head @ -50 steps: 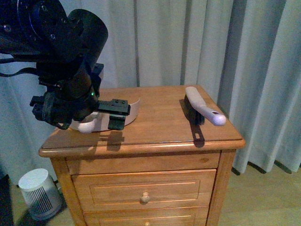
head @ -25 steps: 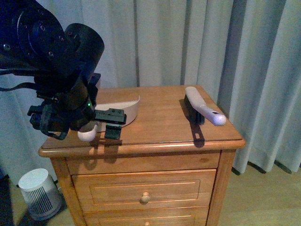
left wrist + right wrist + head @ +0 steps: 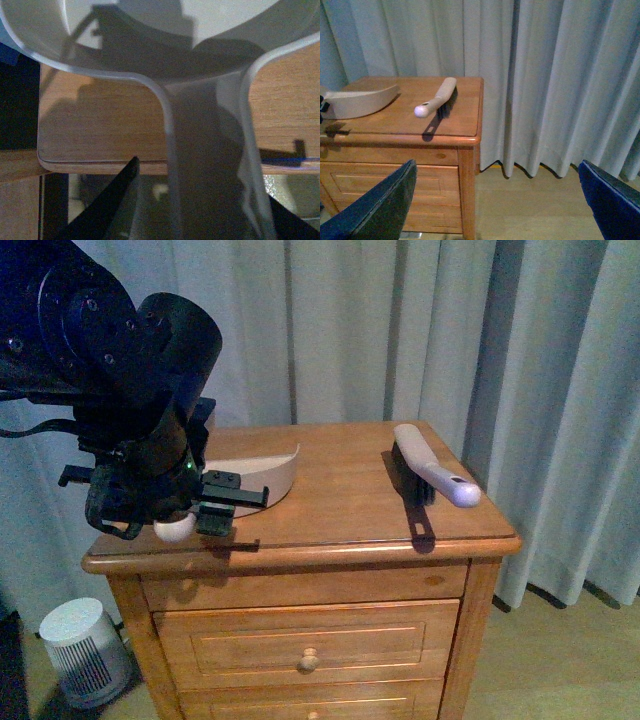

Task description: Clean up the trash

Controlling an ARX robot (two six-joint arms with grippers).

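Grabbing the dustpan point(image 3: 262, 468) looks like the step I'm on. My left pincer point(image 3: 225, 508) sits at its handle point(image 3: 210, 165), by the near left edge of the bench point(image 3: 340, 490). The left wrist view shows what the front view hides: the handle lies between the two jaws, with a gap on one side, so nothing is squeezed yet. Next I think I should close on the handle and lift. The right wrist view shows my right pincer point(image 3: 497, 170) spread wide, well away from the brush point(image 3: 425, 465). I can't find the trash in any view.
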